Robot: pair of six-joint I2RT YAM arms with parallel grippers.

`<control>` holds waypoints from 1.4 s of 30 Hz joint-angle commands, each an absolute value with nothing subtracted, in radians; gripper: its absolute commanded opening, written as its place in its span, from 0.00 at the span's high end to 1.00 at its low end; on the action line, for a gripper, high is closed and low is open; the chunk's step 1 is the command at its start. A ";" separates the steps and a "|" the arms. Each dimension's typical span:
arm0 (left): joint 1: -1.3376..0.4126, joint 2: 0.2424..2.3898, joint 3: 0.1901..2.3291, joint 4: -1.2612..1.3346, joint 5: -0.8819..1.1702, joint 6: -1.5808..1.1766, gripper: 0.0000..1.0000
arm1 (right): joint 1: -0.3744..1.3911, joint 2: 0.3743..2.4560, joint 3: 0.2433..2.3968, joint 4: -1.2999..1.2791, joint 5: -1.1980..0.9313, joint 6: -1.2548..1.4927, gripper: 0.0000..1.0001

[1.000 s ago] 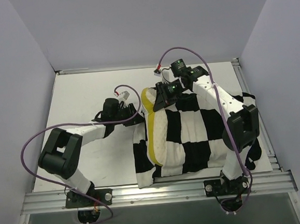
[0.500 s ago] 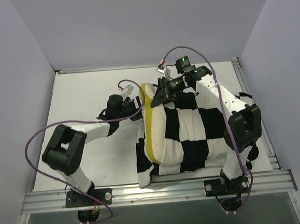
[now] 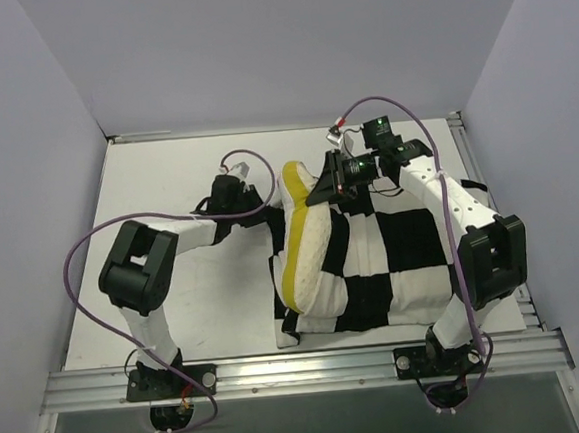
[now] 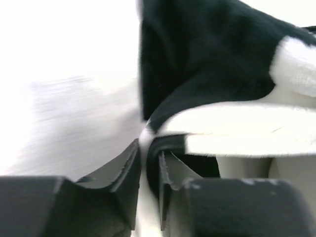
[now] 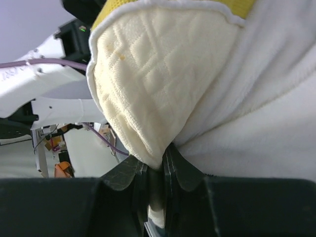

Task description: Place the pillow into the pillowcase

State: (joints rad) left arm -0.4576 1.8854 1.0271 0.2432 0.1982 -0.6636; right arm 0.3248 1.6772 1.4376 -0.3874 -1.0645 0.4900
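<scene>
Top external is showing the pillow [image 3: 313,237] mostly inside the pillowcase [image 3: 403,260], yellow edge [image 3: 292,269] sticking out between the jaws: left jaws pinching pillowcase hem, right jaws clamping pillow's corner.

No text, label or number can be read anywhere.

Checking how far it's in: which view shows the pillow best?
Top external: the pillow shows its exposed end and yellow edge, outside the pillowcase. Right wrist shows only a pinched corner; left wrist, mostly pillowcase fabric.
</scene>
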 commanded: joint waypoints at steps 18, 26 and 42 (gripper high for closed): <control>-0.175 1.615 0.887 0.208 0.676 -0.438 0.71 | 0.376 1.729 1.430 -0.402 -1.173 0.400 1.00; -0.248 1.537 0.896 0.226 0.632 -0.511 0.31 | 0.411 1.752 1.463 -0.256 -1.210 0.551 1.00; -0.500 1.810 1.052 0.126 0.131 -0.488 0.23 | 0.396 1.661 1.350 0.059 -1.258 0.850 1.00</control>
